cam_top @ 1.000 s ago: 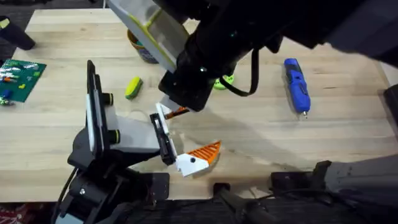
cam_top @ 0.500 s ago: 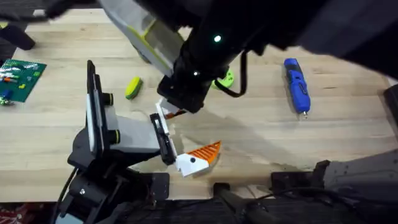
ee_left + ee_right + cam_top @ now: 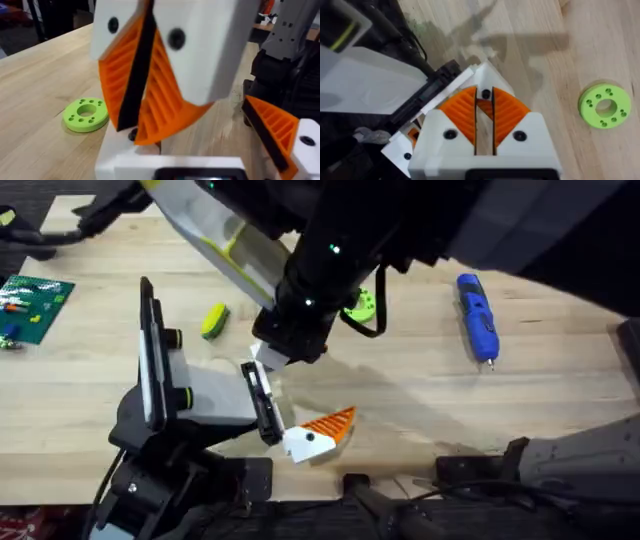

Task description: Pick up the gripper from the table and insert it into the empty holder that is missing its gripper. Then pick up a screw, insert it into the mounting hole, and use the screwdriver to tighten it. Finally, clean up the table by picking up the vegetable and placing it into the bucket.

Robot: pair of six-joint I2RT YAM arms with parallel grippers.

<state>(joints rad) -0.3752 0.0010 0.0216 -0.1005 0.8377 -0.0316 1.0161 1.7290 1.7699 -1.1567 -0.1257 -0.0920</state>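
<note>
white gripper, orange ribbed pads

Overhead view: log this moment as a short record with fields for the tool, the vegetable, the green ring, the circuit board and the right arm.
screwdriver: blue, lying flat on the table, far right, untouched
vegetable: yellow and green, on the table left of centre, not in a bucket
green ring: flat on the table, partly hidden by the right arm
circuit board: green, at the left edge
right arm: reaches across the middle
right gripper: orange pads nearly touching, the loose white and orange gripper finger between them
</note>
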